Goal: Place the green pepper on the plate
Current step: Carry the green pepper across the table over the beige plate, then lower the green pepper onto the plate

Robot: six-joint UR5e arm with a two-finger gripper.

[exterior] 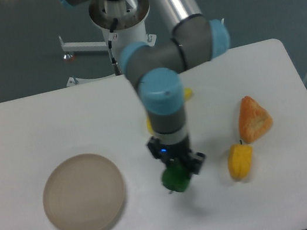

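Observation:
The green pepper (175,179) is a small dark-green toy held between my gripper's fingers near the middle of the white table. My gripper (177,173) points straight down and is shut on the pepper; whether the pepper touches the table I cannot tell. The plate (84,195) is a round beige disc with a low rim at the front left, about a plate's width left of the gripper. It holds nothing.
A yellow pepper (240,161) lies right of the gripper, with an orange wedge-shaped toy (254,119) just behind it. A small yellow item (187,93) peeks out behind the arm. The arm's base (121,13) stands at the table's back edge.

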